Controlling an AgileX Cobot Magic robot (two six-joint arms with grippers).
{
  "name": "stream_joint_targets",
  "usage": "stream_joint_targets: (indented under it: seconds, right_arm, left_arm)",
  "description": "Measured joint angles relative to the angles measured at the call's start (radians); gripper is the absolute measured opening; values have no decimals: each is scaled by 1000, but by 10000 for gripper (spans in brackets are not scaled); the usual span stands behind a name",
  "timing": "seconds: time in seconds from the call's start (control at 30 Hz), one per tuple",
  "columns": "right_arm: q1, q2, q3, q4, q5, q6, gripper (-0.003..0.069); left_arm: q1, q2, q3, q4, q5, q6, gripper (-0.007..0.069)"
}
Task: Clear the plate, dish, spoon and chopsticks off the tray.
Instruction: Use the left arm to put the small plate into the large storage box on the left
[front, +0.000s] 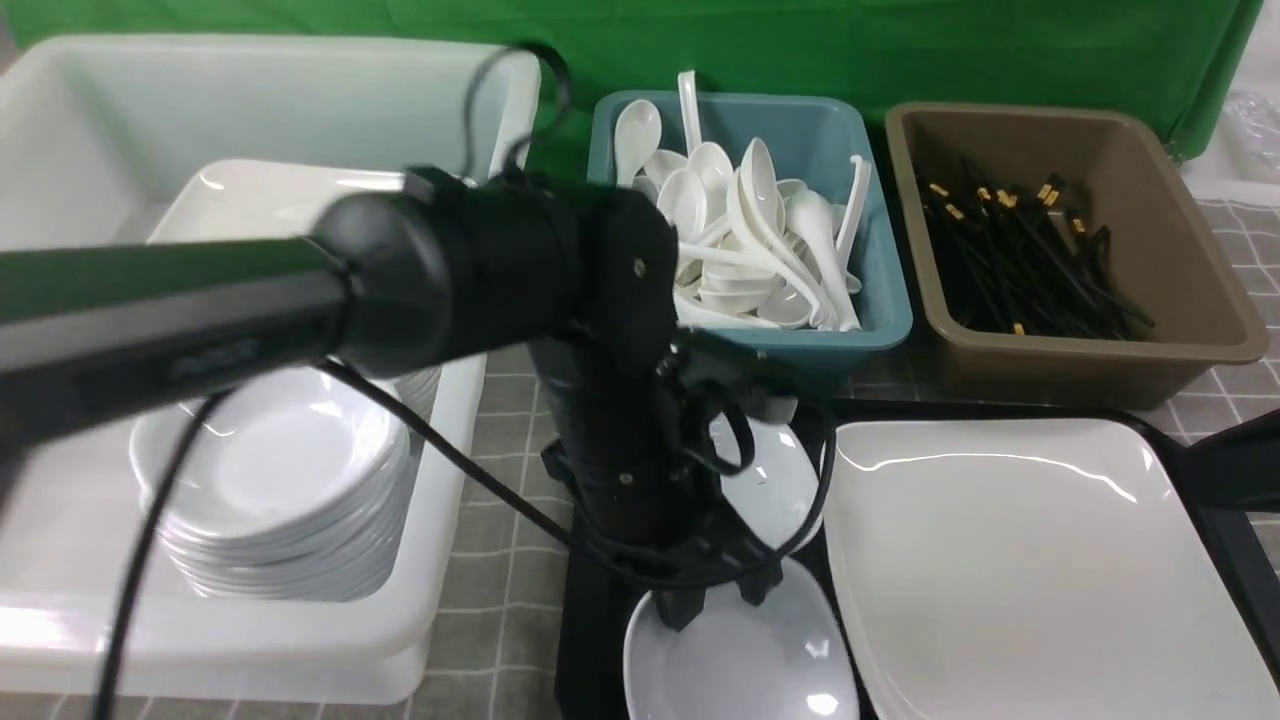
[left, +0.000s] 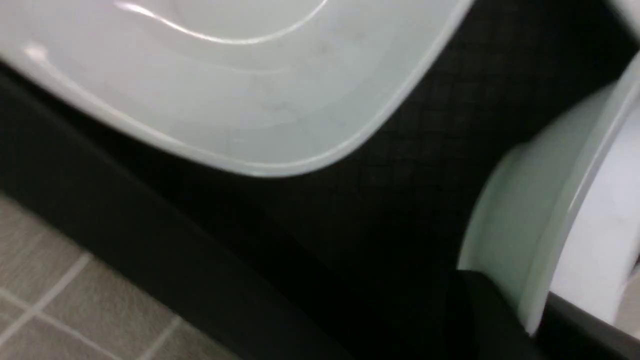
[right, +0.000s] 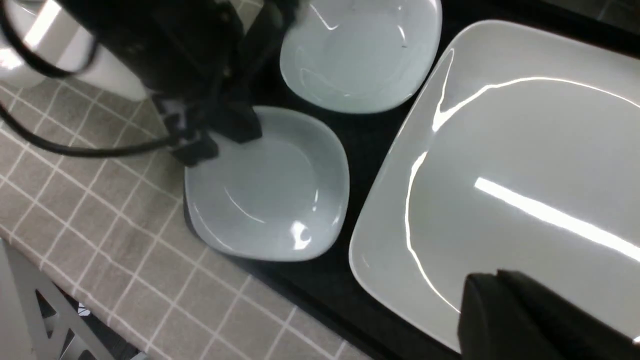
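The dish (front: 745, 660) sits in the near left corner of the tray (front: 590, 640). My left gripper (front: 715, 590) pinches its far rim, fingers pressed onto the edge. A second dish (front: 775, 480) lies just behind it, with the big plate (front: 1020, 570) beside both. So the step is lifting this dish out (the bite looks shallow, I reckon). Next I should raise it level and carry it left to the stacked dishes (front: 280, 500) in the white tub (front: 440, 560). My right gripper (right: 505, 300) hangs above the plate, pressed together and empty.
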Motion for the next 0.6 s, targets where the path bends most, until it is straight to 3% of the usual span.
stream_joint_targets:
  seconds: [0.17, 0.3, 0.43, 0.6]
  right_arm:
    - [0, 0, -26, 74, 18, -79, 29]
    - [18, 0, -93, 154, 33, -130, 26]
    - [145, 26, -177, 177, 31, -151, 25]
    - [411, 139, -264, 95, -57, -78, 25]
  left_arm:
    - [11, -110, -3, -15, 22, -4, 29]
    - [95, -200, -31, -86, 58, -13, 29]
    - [285, -339, -28, -167, 60, -11, 29]
    - [634, -522, 95, -282, 55, 45, 29]
